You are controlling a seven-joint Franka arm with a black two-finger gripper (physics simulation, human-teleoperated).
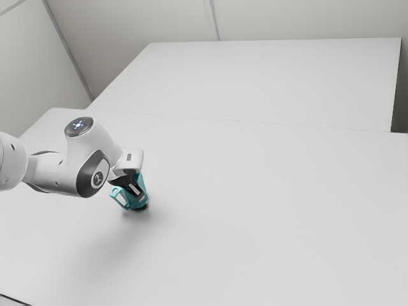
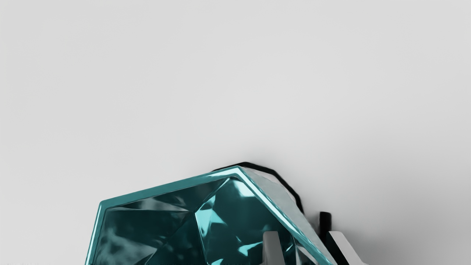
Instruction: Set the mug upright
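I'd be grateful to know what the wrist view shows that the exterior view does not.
Wrist view alone: the faceted inside of the mug.

Exterior view alone: the white arm, the mug's handle, the room's walls.

Both: the teal mug's outer side and the pale tabletop around it.

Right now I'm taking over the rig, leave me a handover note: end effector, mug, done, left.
End effector: at the mug's rim; can't confirm a firm grip.
Mug: teal, low at the table, looks tilted; can't tell if its base sits flat.
Done: end effector is at the mug.
Left: likely check the hold, finish righting it, settle its base, release, back off.
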